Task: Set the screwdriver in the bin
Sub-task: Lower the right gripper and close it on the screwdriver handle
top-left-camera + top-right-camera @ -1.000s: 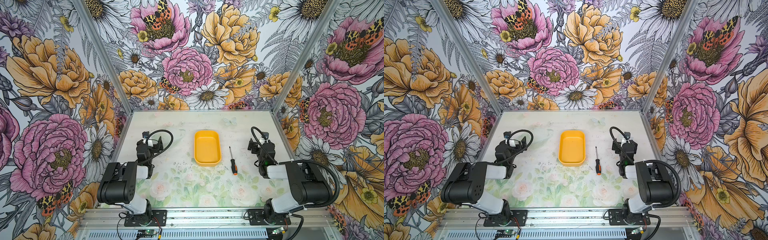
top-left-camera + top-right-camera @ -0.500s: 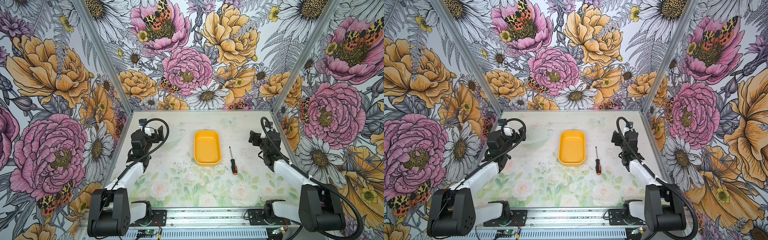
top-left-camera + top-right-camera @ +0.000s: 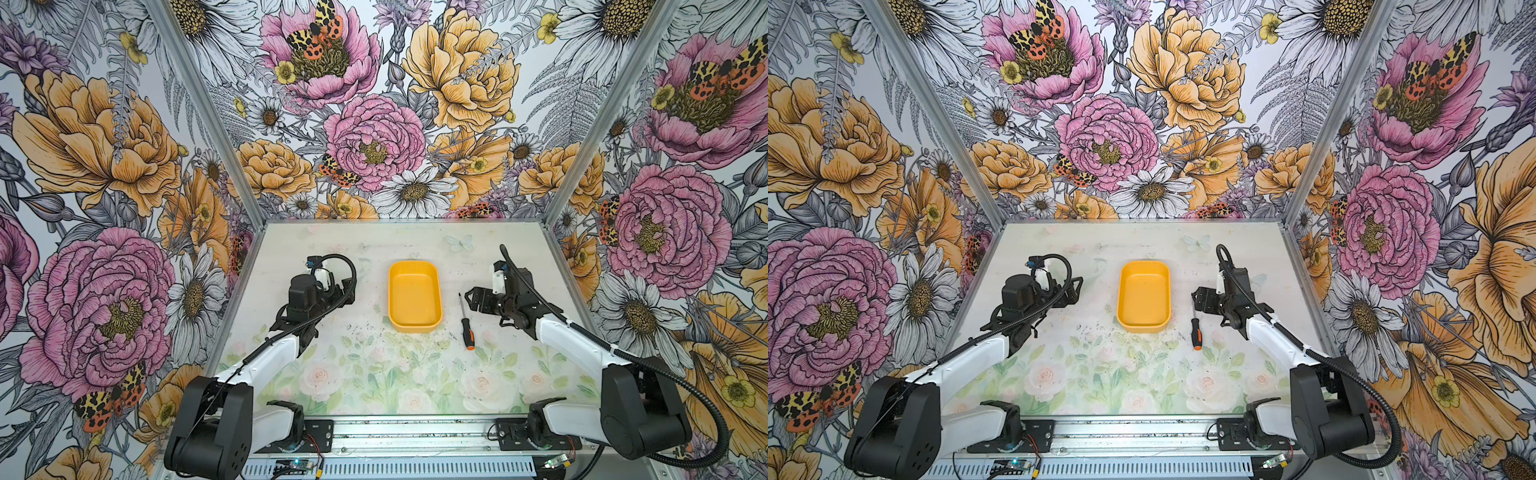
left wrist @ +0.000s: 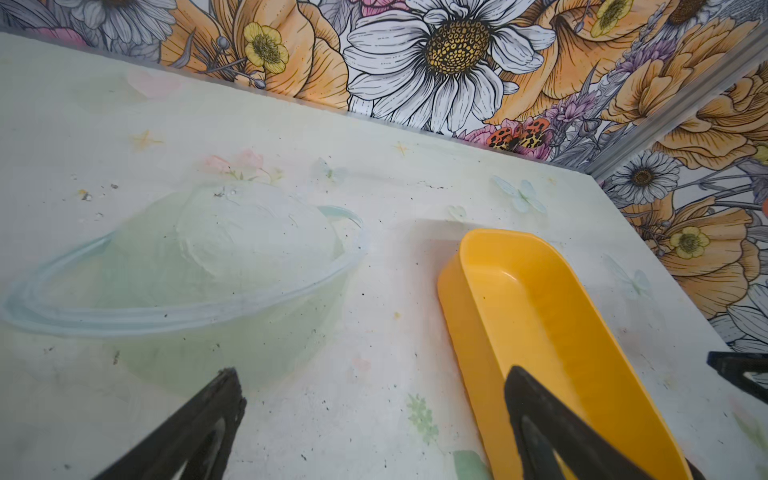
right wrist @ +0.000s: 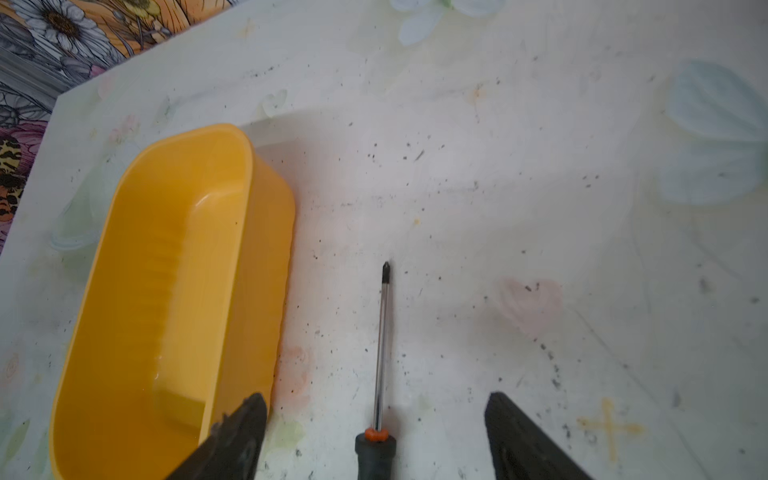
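Observation:
The screwdriver [image 3: 466, 322] [image 3: 1195, 330] lies flat on the table just right of the bin, its orange end cap towards the front edge. The yellow-orange bin [image 3: 414, 297] [image 3: 1144, 301] stands mid-table with nothing inside. My right gripper [image 3: 469, 299] [image 3: 1198, 301] hovers open by the shaft's handle end. In the right wrist view the screwdriver [image 5: 380, 345] runs between the two black fingers of the right gripper [image 5: 374, 398], touching neither, with the bin [image 5: 158, 291] beside it. My left gripper [image 3: 347, 286] [image 4: 372, 370] is open left of the bin [image 4: 540, 324], holding nothing.
Flowered walls with metal corner posts [image 3: 552, 208] close in the table on three sides. The table top [image 3: 374, 374] carries a pale floral print and dark specks. Both arm bases sit on the rail [image 3: 415, 440] at the front edge.
Both arms have unfolded and reached out over the table. The right gripper has swung in over the screwdriver's shaft and its jaws have narrowed a little. The left gripper has come nearer the bin.

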Available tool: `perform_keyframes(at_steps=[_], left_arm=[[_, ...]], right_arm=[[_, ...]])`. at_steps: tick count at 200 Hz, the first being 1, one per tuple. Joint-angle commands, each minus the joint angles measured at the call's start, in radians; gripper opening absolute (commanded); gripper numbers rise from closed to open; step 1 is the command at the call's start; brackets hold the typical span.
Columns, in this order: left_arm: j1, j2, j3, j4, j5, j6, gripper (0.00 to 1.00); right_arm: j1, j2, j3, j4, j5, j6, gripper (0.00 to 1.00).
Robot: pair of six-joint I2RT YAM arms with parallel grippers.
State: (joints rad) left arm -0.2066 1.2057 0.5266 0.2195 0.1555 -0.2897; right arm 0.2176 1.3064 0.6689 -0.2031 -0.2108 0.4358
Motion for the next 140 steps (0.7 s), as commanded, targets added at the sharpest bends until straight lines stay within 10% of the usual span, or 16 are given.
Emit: perform_keyframes(at_steps=[1, 140], left_arm=[[-0.010, -0.006, -0.019, 0.004, 0.011, -0.058, 0.99], [-0.031, -0.011, -0.014, -0.037, 0.013, -0.082, 0.99]], right_arm=[[0.049, 0.011, -0.028, -0.066, 0.032, 0.060, 0.83], [0.221, 0.122, -0.033, -0.148, 0.174, 0.175, 0.52]])
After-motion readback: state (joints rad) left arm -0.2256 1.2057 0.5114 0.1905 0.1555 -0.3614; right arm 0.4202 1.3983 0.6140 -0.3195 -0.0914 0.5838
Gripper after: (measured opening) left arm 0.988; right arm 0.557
